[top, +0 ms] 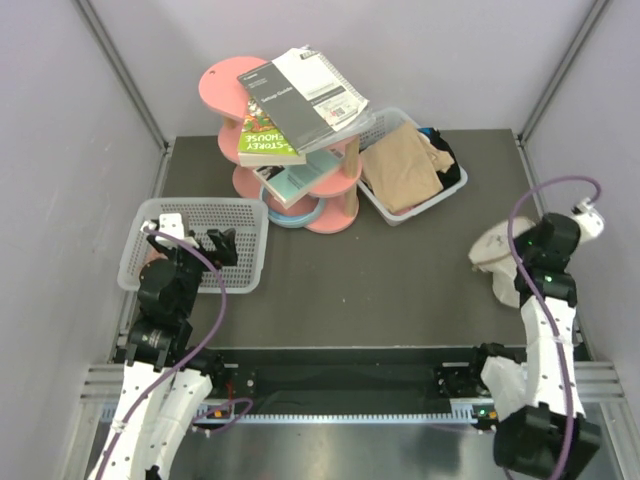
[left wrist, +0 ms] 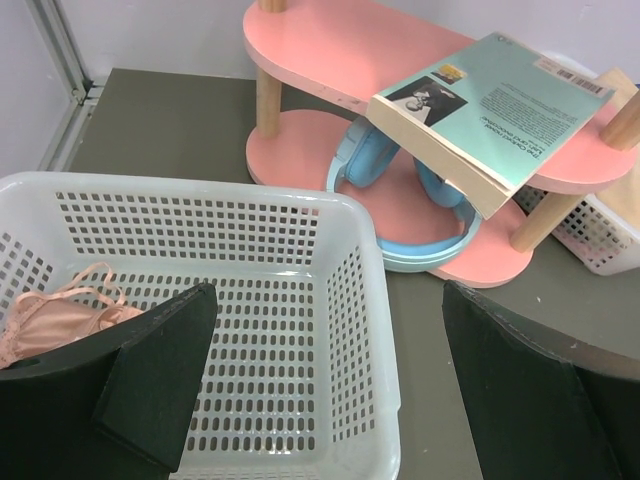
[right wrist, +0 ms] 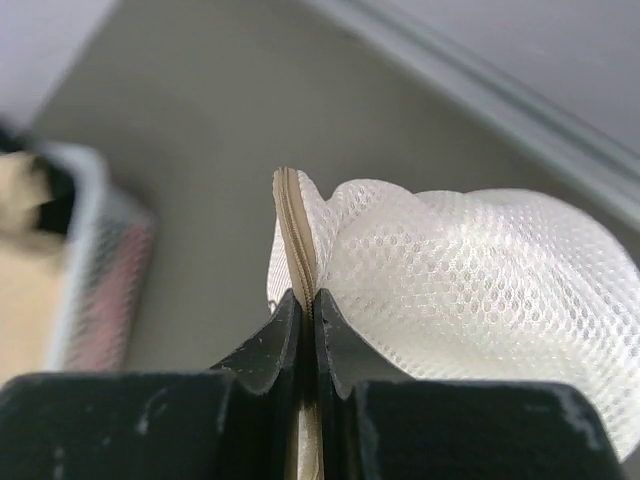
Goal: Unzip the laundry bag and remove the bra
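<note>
The laundry bag (top: pixel 493 256) is a cream-white mesh pouch at the table's right side. In the right wrist view its mesh (right wrist: pixel 470 280) bulges to the right of the jaws and its tan zipper edge (right wrist: pixel 291 225) stands upright. My right gripper (right wrist: pixel 305 300) is shut on that zipper edge and also shows in the top view (top: pixel 515 265). The bra shows in the left wrist view. My left gripper (left wrist: pixel 330 340) is open and empty, hovering over the near right corner of a white plastic mesh basket (left wrist: pixel 370 300); it also shows in the top view (top: pixel 215 245).
The pinkish bra (left wrist: pixel 55 320) lies in the basket's left end. A pink tiered shelf (top: pixel 330 190) carries books (top: pixel 300 95) and blue headphones (left wrist: pixel 375 165). A white bin (top: pixel 452 190) with tan cloth (top: pixel 400 165) stands at back right. Grey walls close both sides.
</note>
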`<state>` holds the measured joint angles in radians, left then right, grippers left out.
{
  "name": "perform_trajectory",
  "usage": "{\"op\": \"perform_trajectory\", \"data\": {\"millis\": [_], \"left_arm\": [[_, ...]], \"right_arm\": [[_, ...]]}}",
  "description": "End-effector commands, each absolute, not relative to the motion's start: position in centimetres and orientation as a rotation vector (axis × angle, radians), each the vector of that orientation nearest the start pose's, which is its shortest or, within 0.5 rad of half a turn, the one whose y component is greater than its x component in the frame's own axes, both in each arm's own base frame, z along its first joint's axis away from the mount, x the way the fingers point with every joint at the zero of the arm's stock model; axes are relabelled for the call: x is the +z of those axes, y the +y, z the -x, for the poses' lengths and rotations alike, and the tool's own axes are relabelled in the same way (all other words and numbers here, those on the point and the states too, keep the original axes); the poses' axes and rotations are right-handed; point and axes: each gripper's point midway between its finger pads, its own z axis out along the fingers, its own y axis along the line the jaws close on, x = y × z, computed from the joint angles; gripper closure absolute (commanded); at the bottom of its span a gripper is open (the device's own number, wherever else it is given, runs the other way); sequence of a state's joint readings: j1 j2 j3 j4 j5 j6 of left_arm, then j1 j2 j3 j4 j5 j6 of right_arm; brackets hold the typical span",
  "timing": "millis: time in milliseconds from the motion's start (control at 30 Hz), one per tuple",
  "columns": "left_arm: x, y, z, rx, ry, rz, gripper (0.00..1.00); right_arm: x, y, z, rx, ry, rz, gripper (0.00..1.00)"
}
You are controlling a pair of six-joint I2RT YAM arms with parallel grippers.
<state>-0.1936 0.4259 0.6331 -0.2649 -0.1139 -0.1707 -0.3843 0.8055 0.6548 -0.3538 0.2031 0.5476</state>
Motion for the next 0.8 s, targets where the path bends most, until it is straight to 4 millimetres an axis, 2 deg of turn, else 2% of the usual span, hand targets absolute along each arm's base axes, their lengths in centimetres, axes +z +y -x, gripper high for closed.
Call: {"op": "perform_trajectory", "data": {"millis": [0,100,133,167,200,267,300,367,400,467,500,533,600,700,767], "left_arm": [[28.7,-3.8,-25.5,-0.210,1.591,0.087,0.01],[28.4,-4.0,-25.7,-0.218,1.608,0.083,0.01],[28.3,-4.1,-25.7,-0.222,1.611,0.081,0.01],[28.3,-4.2,-25.7,-0.225,1.613,0.079,0.01],[28.3,-4.2,-25.7,-0.227,1.613,0.076,0.01],[28.2,-4.3,-25.8,-0.230,1.614,0.071,0.01],[28.3,-4.4,-25.8,-0.232,1.612,0.069,0.01],[28.2,-4.4,-25.8,-0.228,1.615,0.065,0.01],[28.1,-4.4,-25.8,-0.229,1.617,0.064,0.01],[28.1,-4.6,-25.7,-0.229,1.619,0.042,0.01],[28.0,-4.7,-25.7,-0.237,1.622,0.033,0.01],[27.9,-4.7,-25.8,-0.234,1.624,0.032,0.01],[27.8,-4.7,-25.8,-0.229,1.632,0.028,0.01],[27.5,-4.8,-25.9,-0.227,1.641,0.024,0.01],[27.1,-4.9,-26.2,-0.227,1.660,0.021,0.01]], "right_arm": [[24.8,-5.6,-29.6,0.090,1.722,-0.814,1.00],[26.7,-2.2,-30.3,0.197,1.728,-0.726,1.00],[27.3,0.6,-30.5,0.274,1.751,-0.646,1.00],[27.8,2.0,-30.7,0.319,1.752,-0.613,1.00],[27.9,4.4,-30.7,0.382,1.776,-0.550,1.00],[27.9,7.2,-31.0,0.453,1.804,-0.495,1.00],[27.9,10.1,-30.5,0.513,1.831,-0.422,1.00],[28.4,12.8,-30.4,0.566,1.835,-0.368,1.00],[27.9,15.7,-29.9,0.615,1.871,-0.301,1.00],[28.2,19.0,-29.7,0.693,1.886,-0.240,1.00],[28.3,21.5,-28.6,0.754,1.900,-0.172,1.00],[29.2,23.1,-28.2,0.807,1.889,-0.136,1.00],[28.8,26.0,-27.1,0.871,1.918,-0.060,1.00],[27.9,27.9,-26.3,0.951,1.937,0.007,1.00],[25.2,27.2,-26.5,0.878,1.980,0.011,0.96]]}}
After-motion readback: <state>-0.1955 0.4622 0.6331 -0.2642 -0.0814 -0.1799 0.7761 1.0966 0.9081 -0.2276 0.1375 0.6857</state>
